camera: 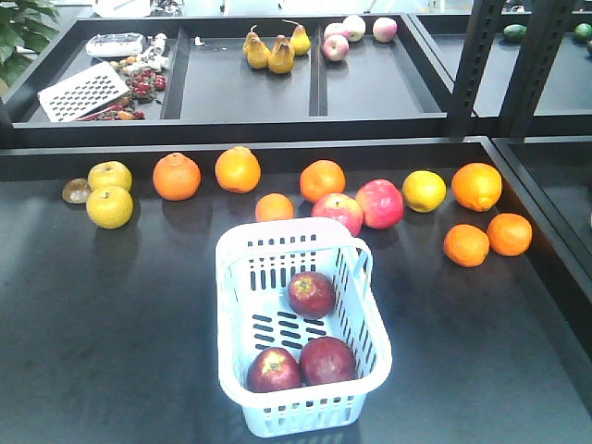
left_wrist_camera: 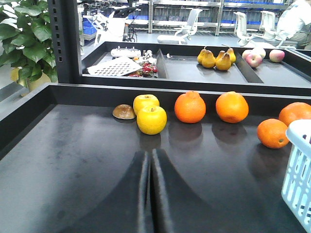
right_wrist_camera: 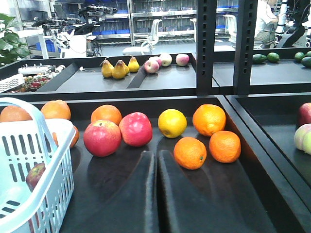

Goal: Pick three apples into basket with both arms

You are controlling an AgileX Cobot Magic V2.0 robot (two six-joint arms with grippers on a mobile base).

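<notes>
Front view: basket [camera: 368, 319] sits lower centre on the dark shelf, w/ all 3 apples inside: one [camera: 311, 294] mid-basket, two side by side at the near end [camera: 274, 370] [camera: 327, 361].

Behind it, across mid-frame, a row of loose fruit: 2 yellow ones [camera: 109, 196] at left, oranges [camera: 207, 173], a small orange [camera: 274, 207] and 2 pink-red apples [camera: 361, 207] just beyond the far rim, more oranges [camera: 487, 233] at right. Nothing lies on top of the basket.

Upper tray: pears [camera: 274, 48], pale apples [camera: 355, 35], a slotted lid [camera: 83, 91].

Left gripper [left_wrist_camera: 149, 194], bottom centre of its wrist view: fingers together, holding nothing, pointing at the yellow fruit. Right gripper [right_wrist_camera: 156, 194]: fingers also pressed together, empty, low over the shelf; basket at lower left of that frame, pink-red apples just ahead. Shelf posts [camera: 504, 65] upper right.
</notes>
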